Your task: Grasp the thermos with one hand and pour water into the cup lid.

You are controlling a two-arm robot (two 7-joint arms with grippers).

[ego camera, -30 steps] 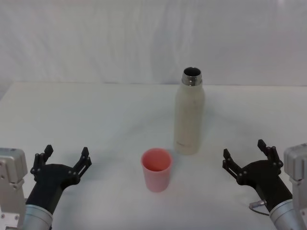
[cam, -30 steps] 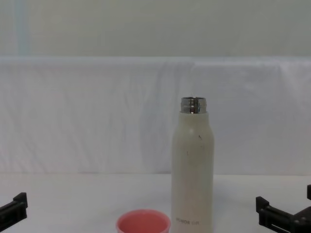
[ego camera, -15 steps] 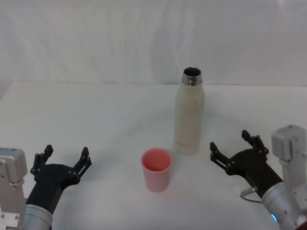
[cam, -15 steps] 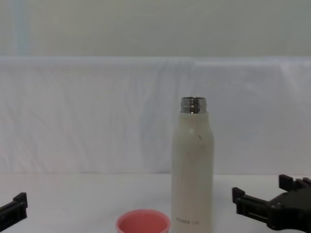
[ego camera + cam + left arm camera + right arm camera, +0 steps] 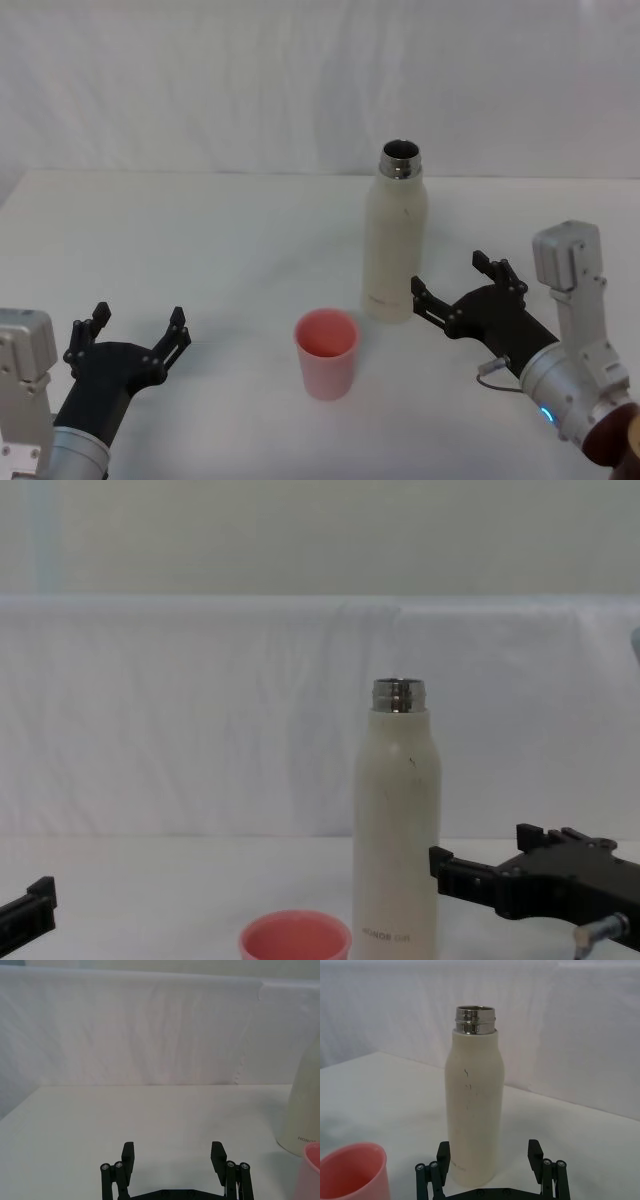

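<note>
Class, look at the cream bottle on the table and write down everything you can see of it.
The thermos is a tall, slim, cream-white bottle with rounded shoulders, a shiny steel threaded neck, open with no cap, and small grey lettering near its base. It stands upright on the white table, just behind and right of the pink cup lid. Nothing touches it; the open right gripper is close on its right.

Chest view: the pink cup lid is cut off at six o'clock, so its base is unseen. The left gripper shows only one fingertip at eight o'clock. The thermos (left wrist view) is cropped at three o'clock; its grey lettering is cut off after "HONO".
</note>
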